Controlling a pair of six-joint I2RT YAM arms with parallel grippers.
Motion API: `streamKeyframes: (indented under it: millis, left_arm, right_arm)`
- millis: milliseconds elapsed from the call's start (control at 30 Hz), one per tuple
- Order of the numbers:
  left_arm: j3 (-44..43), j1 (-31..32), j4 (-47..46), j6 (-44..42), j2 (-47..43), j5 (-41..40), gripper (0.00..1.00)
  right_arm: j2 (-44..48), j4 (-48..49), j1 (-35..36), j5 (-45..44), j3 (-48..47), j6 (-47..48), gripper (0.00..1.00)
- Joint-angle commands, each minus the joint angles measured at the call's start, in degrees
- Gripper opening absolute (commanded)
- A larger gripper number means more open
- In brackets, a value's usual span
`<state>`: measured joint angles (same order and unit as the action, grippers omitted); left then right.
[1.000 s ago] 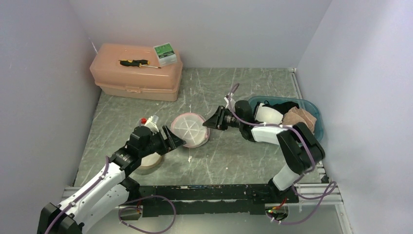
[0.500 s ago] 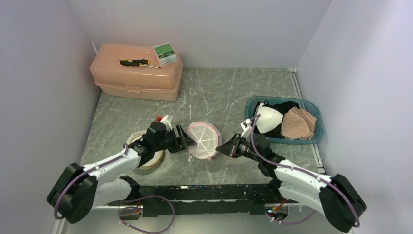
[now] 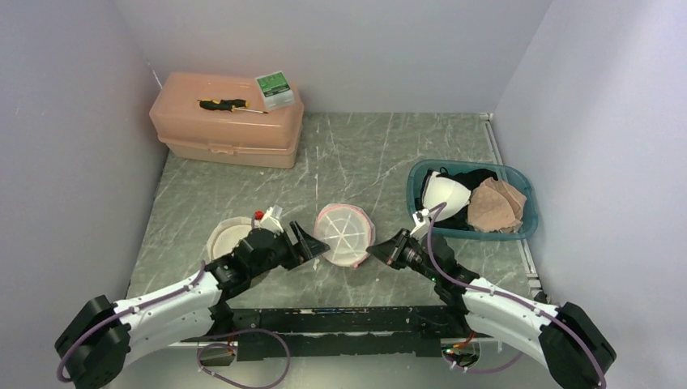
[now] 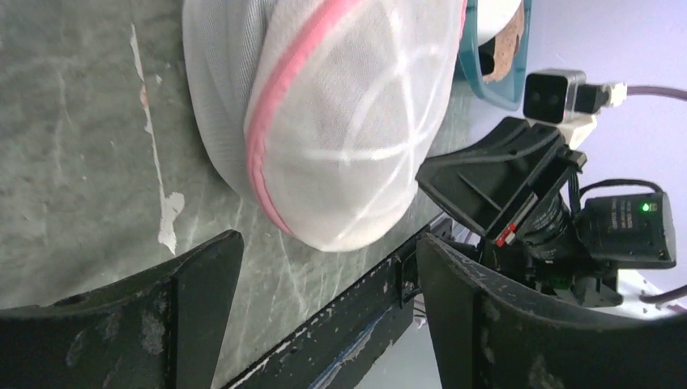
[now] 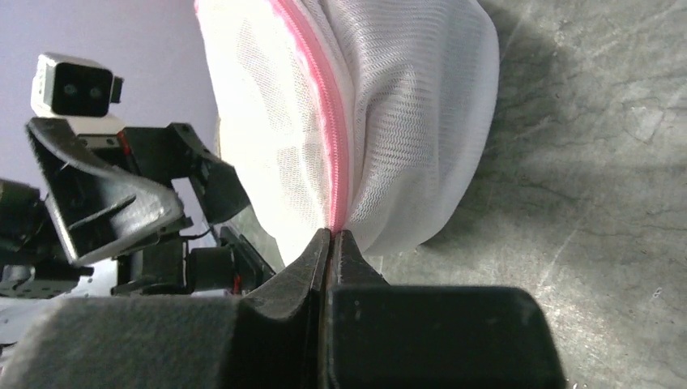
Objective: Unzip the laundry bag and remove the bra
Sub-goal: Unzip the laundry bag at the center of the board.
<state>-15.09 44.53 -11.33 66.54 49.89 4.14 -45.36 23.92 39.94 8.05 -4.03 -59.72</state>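
Observation:
The round white mesh laundry bag (image 3: 343,235) with a pink zipper band stands on edge near the table's front middle. It also shows in the left wrist view (image 4: 340,121) and the right wrist view (image 5: 356,121). My right gripper (image 3: 377,252) is shut on the bag's pink zipper edge (image 5: 334,212) at its right side. My left gripper (image 3: 312,241) is open, its fingers (image 4: 202,275) just left of the bag and apart from it. The bra inside the bag is hidden by the mesh.
A teal basin (image 3: 518,228) holding white, black and tan bras sits at the right. A round cream mesh bag lies under the left arm. A peach toolbox (image 3: 227,121) with a screwdriver and a small box stands at the back left.
The bag has been carried toward the front, still in my right gripper. The left arm has swung back toward the near edge, and its gripper now sits clear of the bag.

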Motion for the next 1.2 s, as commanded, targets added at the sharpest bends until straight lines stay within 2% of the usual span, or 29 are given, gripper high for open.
streamKeyframes:
  millis: [0,200,333,600,767,900,967,1167]
  left_arm:
    - [-0.40,5.73,-3.09,4.51,0.43,-7.74,0.83]
    - [-0.37,12.57,-12.69,5.88,12.28,-12.21,0.79]
    - [-1.37,14.30,-17.51,4.10,17.50,-15.00,0.77]
    - [0.80,14.62,-23.87,-0.04,15.85,-18.55,0.70]
    - [1.18,14.72,-26.54,-1.41,16.63,-17.14,0.72]
    - [1.44,14.71,-28.50,-2.41,17.21,-17.03,0.69]
    - [1.38,14.70,-28.66,-2.89,17.20,-17.21,0.66]
    - [1.73,14.71,-30.68,-3.73,17.38,-17.16,0.47]
  right_arm:
    - [-2.68,6.78,0.43,-0.68,0.70,-1.58,0.00]
    - [-6.12,9.95,0.65,1.00,1.00,-2.65,0.00]
    - [-4.76,8.32,0.83,1.39,0.52,-2.24,0.00]
    - [0.18,1.62,0.89,0.97,-0.89,-0.09,0.00]
    - [-0.49,2.17,0.89,0.97,-1.06,0.05,0.00]
    - [-2.21,3.43,0.92,1.56,-1.29,-0.05,0.00]
    - [-2.53,3.54,0.91,1.69,-1.35,-0.08,0.00]
    - [-1.91,1.99,0.92,1.88,-2.29,0.74,0.00]
